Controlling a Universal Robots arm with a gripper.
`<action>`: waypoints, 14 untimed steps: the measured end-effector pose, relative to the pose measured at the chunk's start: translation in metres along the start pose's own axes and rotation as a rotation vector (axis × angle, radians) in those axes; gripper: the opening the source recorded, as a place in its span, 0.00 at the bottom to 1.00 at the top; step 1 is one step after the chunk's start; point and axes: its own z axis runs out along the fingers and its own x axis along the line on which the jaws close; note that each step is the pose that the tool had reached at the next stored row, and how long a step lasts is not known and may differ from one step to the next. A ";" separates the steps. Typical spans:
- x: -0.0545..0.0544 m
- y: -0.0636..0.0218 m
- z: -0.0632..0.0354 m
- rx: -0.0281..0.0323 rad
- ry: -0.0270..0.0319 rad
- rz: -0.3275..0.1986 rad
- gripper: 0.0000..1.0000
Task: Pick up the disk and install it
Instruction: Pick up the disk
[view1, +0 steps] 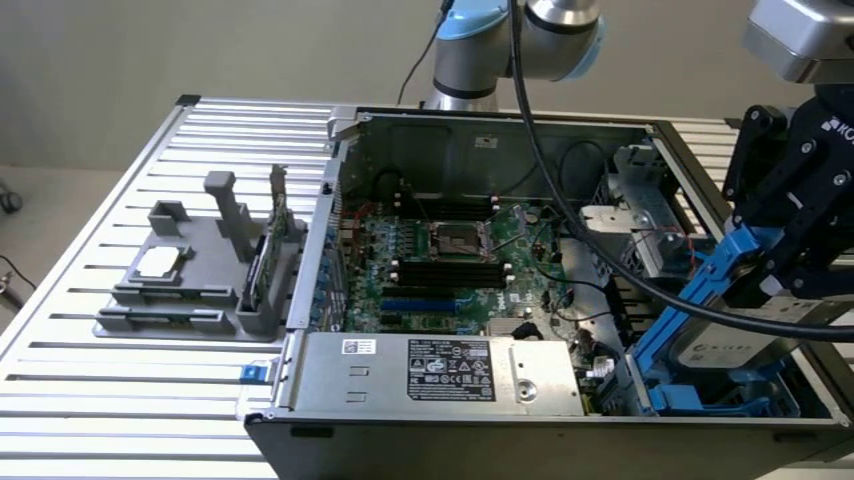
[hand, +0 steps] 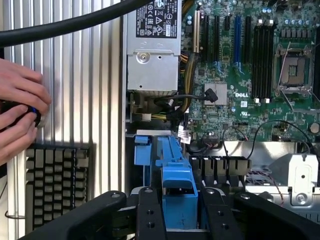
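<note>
Jaws gripping disk (view1: 731, 345) | tilted over case (view1: 534, 440) | slatted table (view1: 107, 400) | beige wall (view1: 200, 50)

Inside the computer case (view1: 467, 140), the motherboard (view1: 441, 260) lies on the floor, the power-supply box (view1: 441, 370) against the near wall, and the disk (view1: 723, 350) stands tilted at the exterior view's right end. A parts stand (view1: 187, 285) rests on the table (view1: 80, 400), apart from the case on the exterior view's left.

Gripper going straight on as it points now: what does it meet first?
Probably the blue drive bay in the case corner, just past the disk the gripper holds; depth is unclear.
</note>
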 end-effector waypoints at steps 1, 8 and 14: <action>0.000 -0.0001 0.0011 0.0000 0.0009 0.000 0.33; 0.000 -0.0004 0.0085 -0.0003 0.0070 0.000 0.33; 0.000 -0.0006 0.0162 -0.0004 0.0132 0.001 0.33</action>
